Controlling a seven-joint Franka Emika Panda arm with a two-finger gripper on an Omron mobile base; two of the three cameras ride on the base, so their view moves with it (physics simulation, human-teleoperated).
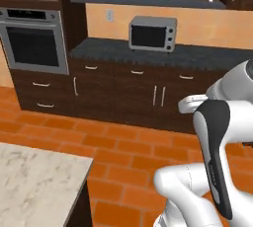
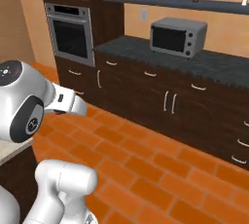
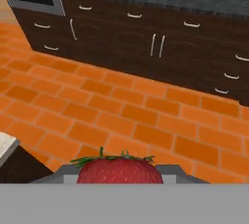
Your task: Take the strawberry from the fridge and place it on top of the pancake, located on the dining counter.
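Strawberry [image 3: 119, 170] is sitting gripped in the gripper [image 3: 119, 178], travelling; next is reaching the pancake on the worktop [image 1: 34, 181].

Two base cameras look forward and slightly down over the robot arm [image 1: 212, 137] toward the toaster oven [image 1: 153, 33] on the dark counter [image 1: 163, 54]. The left base view sits behind the arm's left, with the wall oven [image 1: 35, 41] left of the toaster oven and the dining counter [image 1: 34, 181] corner nearest the lens. The right base view looks from the arm's other side, angled along the same cabinets. The hand view rides low over the brick floor [image 3: 121, 116], facing the cabinet doors below the toaster oven, the strawberry [image 3: 119, 170] close against the lens.
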